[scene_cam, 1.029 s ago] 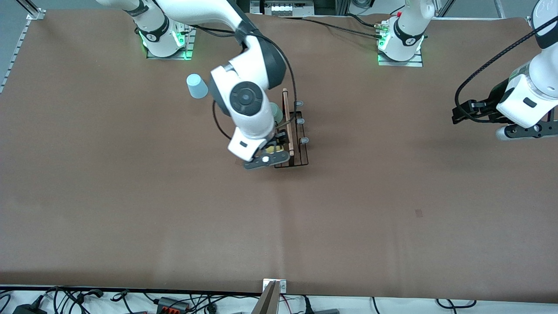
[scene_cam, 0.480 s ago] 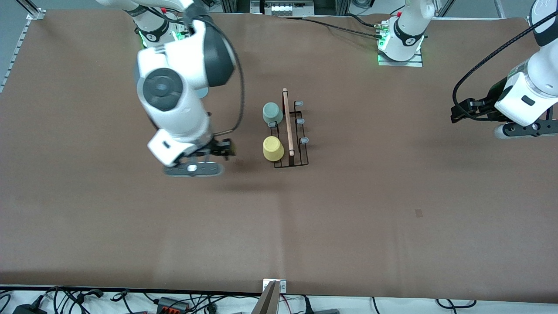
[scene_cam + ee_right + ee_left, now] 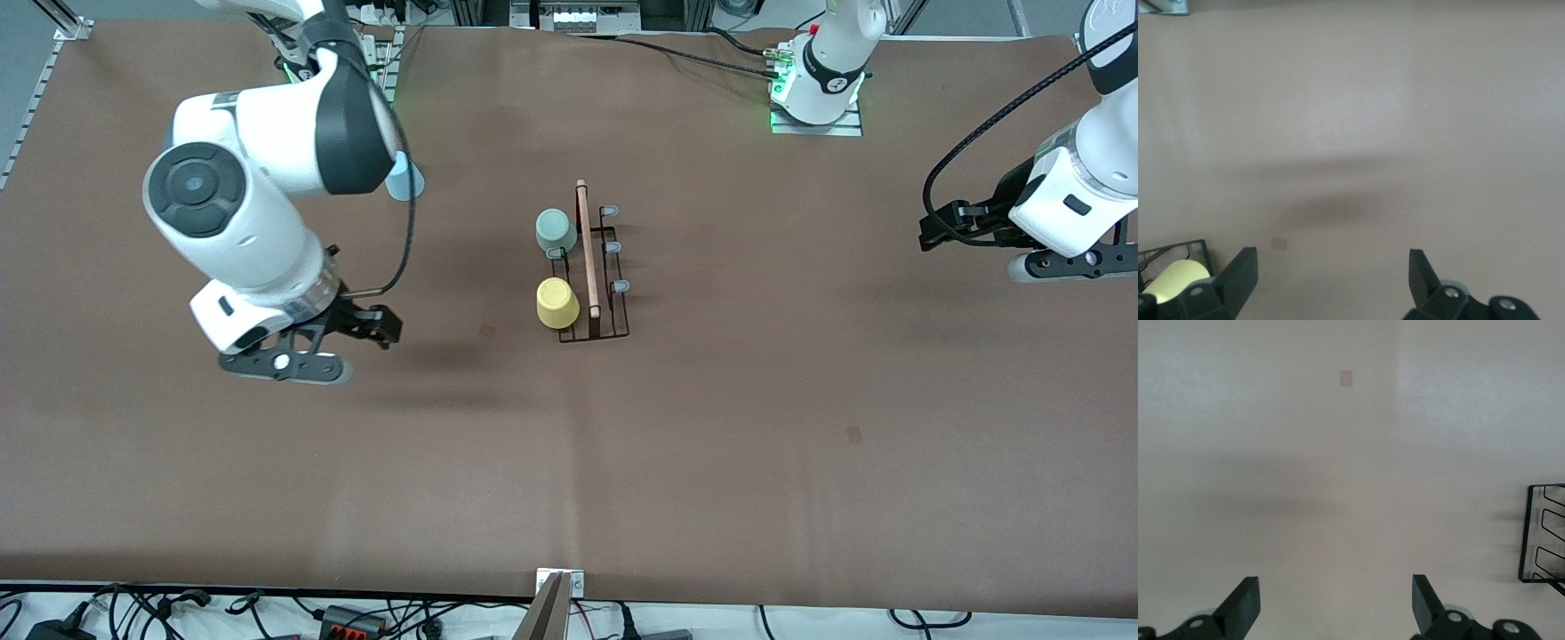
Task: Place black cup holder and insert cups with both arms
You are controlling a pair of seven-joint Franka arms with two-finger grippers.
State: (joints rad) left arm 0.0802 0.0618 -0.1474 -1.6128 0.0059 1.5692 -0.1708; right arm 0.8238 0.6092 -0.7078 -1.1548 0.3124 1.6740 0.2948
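The right gripper hangs empty over bare table toward the right arm's end, jaws spread wide. The blue cup stands farther from the camera, partly hidden by that arm. Mid-table stands the rack (wooden handle on top), with the green cup and the yellow cup upturned on the prongs facing the right arm's end, the yellow nearer the camera. The left gripper waits over the left arm's end, jaws spread, holding nothing.
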